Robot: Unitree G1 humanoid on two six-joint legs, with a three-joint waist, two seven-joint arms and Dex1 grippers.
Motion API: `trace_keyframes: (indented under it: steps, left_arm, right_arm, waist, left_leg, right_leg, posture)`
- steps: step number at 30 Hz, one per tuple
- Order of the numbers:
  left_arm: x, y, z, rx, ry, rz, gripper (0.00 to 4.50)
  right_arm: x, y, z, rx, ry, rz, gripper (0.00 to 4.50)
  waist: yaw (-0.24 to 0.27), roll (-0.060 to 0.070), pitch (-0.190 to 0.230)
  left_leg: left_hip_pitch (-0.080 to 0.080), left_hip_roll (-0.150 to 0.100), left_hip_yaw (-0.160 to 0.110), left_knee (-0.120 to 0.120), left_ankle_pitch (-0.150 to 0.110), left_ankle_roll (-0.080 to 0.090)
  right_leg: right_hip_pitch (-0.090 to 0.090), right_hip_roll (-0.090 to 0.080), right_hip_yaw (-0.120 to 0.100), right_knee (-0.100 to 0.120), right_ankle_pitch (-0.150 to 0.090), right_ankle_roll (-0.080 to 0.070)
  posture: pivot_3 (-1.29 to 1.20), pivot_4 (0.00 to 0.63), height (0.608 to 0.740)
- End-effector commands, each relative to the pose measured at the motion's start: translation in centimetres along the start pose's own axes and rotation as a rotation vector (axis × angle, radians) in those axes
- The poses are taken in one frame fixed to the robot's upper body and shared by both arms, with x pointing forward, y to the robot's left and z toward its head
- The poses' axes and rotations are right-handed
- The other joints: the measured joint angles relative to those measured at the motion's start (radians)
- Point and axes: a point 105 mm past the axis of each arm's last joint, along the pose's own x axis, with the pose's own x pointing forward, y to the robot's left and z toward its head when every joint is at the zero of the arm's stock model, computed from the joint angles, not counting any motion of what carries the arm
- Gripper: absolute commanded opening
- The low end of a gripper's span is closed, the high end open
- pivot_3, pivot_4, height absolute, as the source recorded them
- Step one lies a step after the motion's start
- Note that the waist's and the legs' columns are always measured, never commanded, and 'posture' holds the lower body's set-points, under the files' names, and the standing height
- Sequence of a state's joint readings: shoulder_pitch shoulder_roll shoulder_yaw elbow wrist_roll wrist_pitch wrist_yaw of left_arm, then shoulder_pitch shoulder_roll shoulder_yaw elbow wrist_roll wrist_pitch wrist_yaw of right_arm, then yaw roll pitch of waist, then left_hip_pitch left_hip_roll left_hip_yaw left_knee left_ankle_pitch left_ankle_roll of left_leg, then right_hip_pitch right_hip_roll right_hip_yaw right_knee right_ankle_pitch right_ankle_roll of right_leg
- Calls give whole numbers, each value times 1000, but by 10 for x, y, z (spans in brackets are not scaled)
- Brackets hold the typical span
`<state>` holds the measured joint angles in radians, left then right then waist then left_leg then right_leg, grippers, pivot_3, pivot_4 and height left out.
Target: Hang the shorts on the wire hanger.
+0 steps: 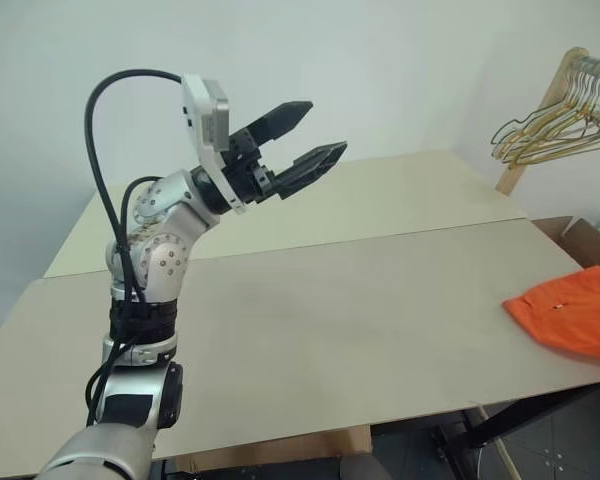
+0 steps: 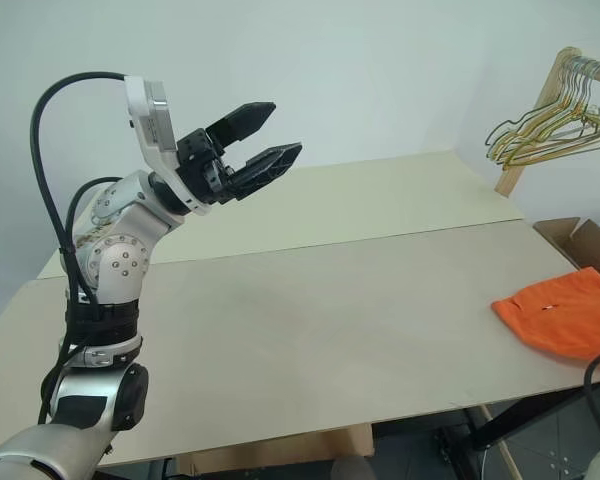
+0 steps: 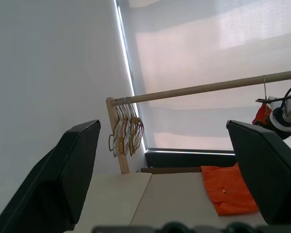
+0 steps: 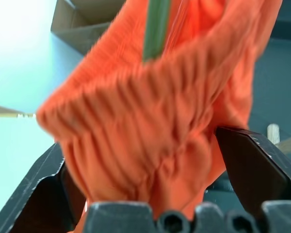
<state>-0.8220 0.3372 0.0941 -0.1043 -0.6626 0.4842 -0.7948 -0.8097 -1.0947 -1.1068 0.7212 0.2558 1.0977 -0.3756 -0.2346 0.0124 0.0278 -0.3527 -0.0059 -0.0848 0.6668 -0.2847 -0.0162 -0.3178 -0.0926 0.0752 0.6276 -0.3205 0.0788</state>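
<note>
At the bottom of the right wrist view, the right gripper (image 4: 140, 145) is seen with its fingers spread wide and the shorts (image 4: 136, 97) bunched between them, gathered waistband foremost. Whether the cloth is pressed by either pad cannot be told. A blurred green strip (image 4: 156, 29) is crossed by the fabric at the top centre; it may be part of the hanger, but this cannot be confirmed.

In the upper left of the left eye view, the left gripper (image 1: 322, 128) is raised over the table (image 1: 330, 320), fingers wide and empty. At the right edge a flat orange garment (image 1: 570, 310) is laid on the table; whether it is a second pair cannot be told.

Farther off, in the left wrist view, the wire hanger (image 3: 265, 90) is hooked on the wooden rod (image 3: 208, 90) at the right.

The likely risk is judged to be snagging: if the waistband is caught by a finger during withdrawal, the thin fabric could be dragged off the wire, or the hanger unhooked from the rod
</note>
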Motion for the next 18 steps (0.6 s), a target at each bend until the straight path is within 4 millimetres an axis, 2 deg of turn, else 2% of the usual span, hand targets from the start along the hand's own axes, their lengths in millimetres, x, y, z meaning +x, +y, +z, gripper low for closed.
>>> trace_keyframes:
  steps: [1,6,10,11,13,15,18]
  left_arm:
    - [3,-2,8,32,-14,-7,4500]
    - [3,-1,8,28,-11,-7,4500]
    - [2,1,8,21,-16,-2,4500]
    - [1,2,8,16,-14,1,4500]
    - [-1,2,7,10,-7,3,4500]
    - [-3,3,5,26,4,1,4500]
    - [-10,9,4,28,18,42,4500]
  right_arm:
    - [-21,5,38,-25,-233,-16,4392]
    - [-56,19,69,-79,-539,-49,4392]
    - [-102,41,87,-188,-861,-34,4392]
    - [-119,51,90,-207,-964,1,4392]
    - [-142,63,90,-227,-1085,58,4392]
    - [-164,78,87,-218,-1160,188,4392]
    - [-204,117,71,-275,-1232,542,4392]
  waist:
    - [-1,1,0]
    - [-1,2,-1]
    - [0,4,-3]
    - [-1,4,-3]
    - [-2,5,-3]
    - [-2,5,-3]
    - [-1,6,-4]
  left_leg:
    - [0,0,0,0,0,0]
    - [1,0,1,0,0,0]
    - [1,1,1,0,0,0]
    - [1,1,1,0,0,0]
    - [2,1,1,1,0,0]
    - [2,1,1,1,0,0]
    - [4,1,1,1,0,0]
  right_leg:
    - [0,0,1,0,0,0]
    - [0,0,2,1,0,1]
    - [0,0,2,2,0,1]
    - [0,0,2,2,0,1]
    - [-1,0,4,3,1,1]
    - [-1,0,4,3,1,1]
    - [-1,0,4,4,1,1]
  posture:
    - [-260,0,740]
    - [-262,0,740]
    - [-257,0,740]
    - [-256,0,740]
    - [-253,0,740]
    - [-248,0,740]
    - [-231,0,740]
